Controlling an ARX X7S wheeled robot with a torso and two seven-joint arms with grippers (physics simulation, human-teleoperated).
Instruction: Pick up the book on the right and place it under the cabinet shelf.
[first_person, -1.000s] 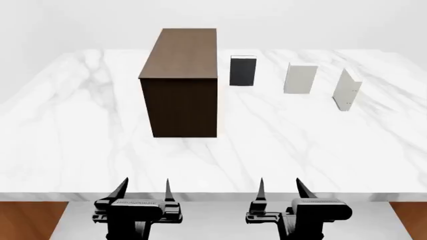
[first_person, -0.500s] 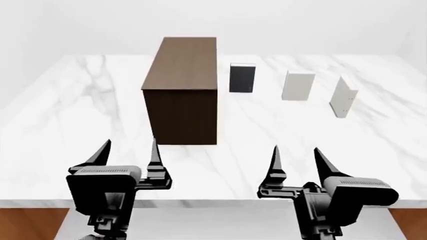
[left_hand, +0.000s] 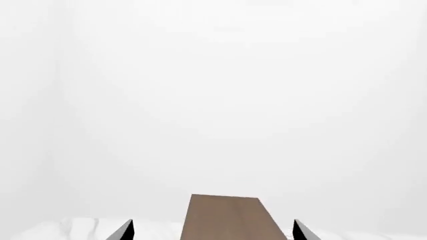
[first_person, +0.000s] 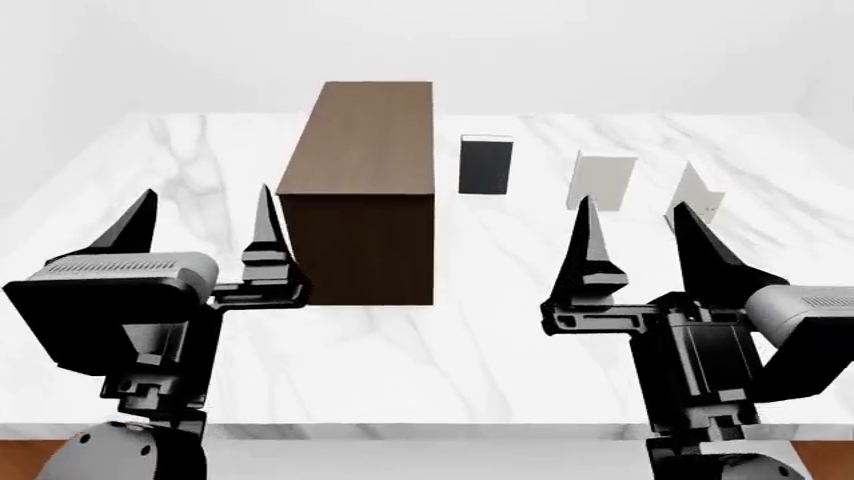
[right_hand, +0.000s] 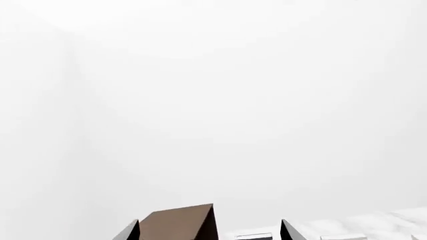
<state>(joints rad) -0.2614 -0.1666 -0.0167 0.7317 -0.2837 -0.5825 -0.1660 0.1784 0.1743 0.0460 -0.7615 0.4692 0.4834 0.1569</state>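
The book (first_person: 695, 187), thin and pale grey-white, stands upright at the far right of the marble table; my right gripper's finger hides its lower part. The cabinet shelf (first_person: 360, 150) is a tall dark brown block at the table's middle left, also seen in the left wrist view (left_hand: 230, 219) and the right wrist view (right_hand: 175, 223). My left gripper (first_person: 206, 192) hangs open near the cabinet's left front, holding nothing. My right gripper (first_person: 633, 205) is open and empty too, well short of the book. Both wrist views show only fingertips, left (left_hand: 127, 229) and right (right_hand: 287, 229).
A black book (first_person: 485, 165) stands just right of the cabinet, and a boxier pale grey book (first_person: 601, 180) stands between it and the thin one. The white marble table (first_person: 160, 160) spreads wide, with its front edge near my arms. White walls lie behind.
Both arms have risen and come forward over the table's front edge, and they show much larger in the head view. Cabinet and books have not moved. Both grippers stay open.
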